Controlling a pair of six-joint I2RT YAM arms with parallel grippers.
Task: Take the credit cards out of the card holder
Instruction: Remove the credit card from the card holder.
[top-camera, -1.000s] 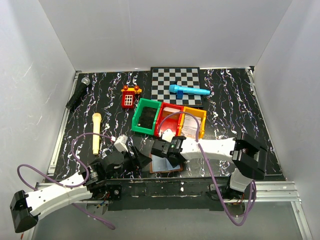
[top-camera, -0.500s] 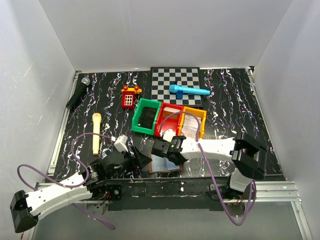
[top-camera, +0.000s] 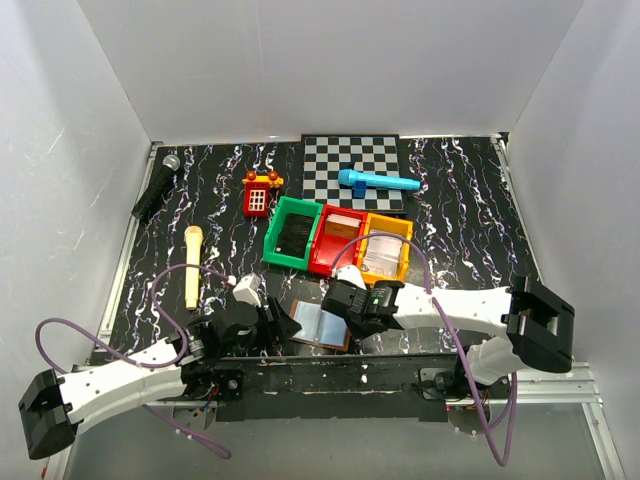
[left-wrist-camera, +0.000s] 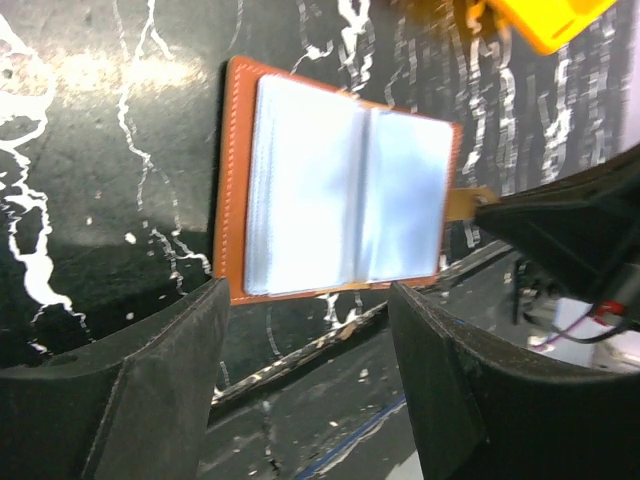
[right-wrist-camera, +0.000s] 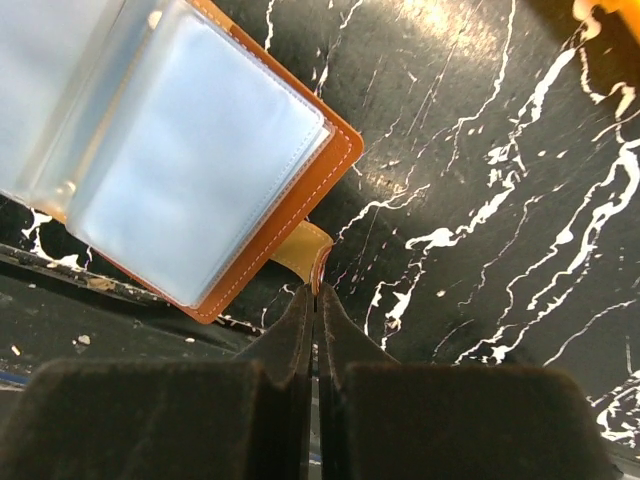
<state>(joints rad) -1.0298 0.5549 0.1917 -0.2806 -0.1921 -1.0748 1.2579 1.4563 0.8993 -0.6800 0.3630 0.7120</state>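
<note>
The card holder (top-camera: 318, 325) lies open near the table's front edge, brown outside with pale blue glossy pockets (left-wrist-camera: 340, 200) facing up. Whether the pockets hold credit cards I cannot tell. My right gripper (top-camera: 342, 314) is at its right side, shut on the tan strap (right-wrist-camera: 305, 252) that sticks out from the holder's edge (right-wrist-camera: 180, 150); its fingertips (right-wrist-camera: 317, 297) pinch the strap's end. My left gripper (top-camera: 282, 326) stands open just left of the holder, its fingers (left-wrist-camera: 150, 380) wide apart with nothing between them. A whitish card (top-camera: 380, 255) lies in the orange bin and a tan one (top-camera: 343, 221) in the red bin.
The green (top-camera: 272, 240), red (top-camera: 318, 248) and orange (top-camera: 406, 250) bins stand in a row just behind the holder. Further back are a checkerboard (top-camera: 330, 165) with a blue toy microphone (top-camera: 378, 181), a red toy phone (top-camera: 258, 196), a black microphone (top-camera: 157, 187) and a yellow one (top-camera: 192, 265).
My right gripper has gone from open to shut on the holder's strap, and its arm has swung out to the right. The holder has shifted a little to the left. The left gripper stayed open.
</note>
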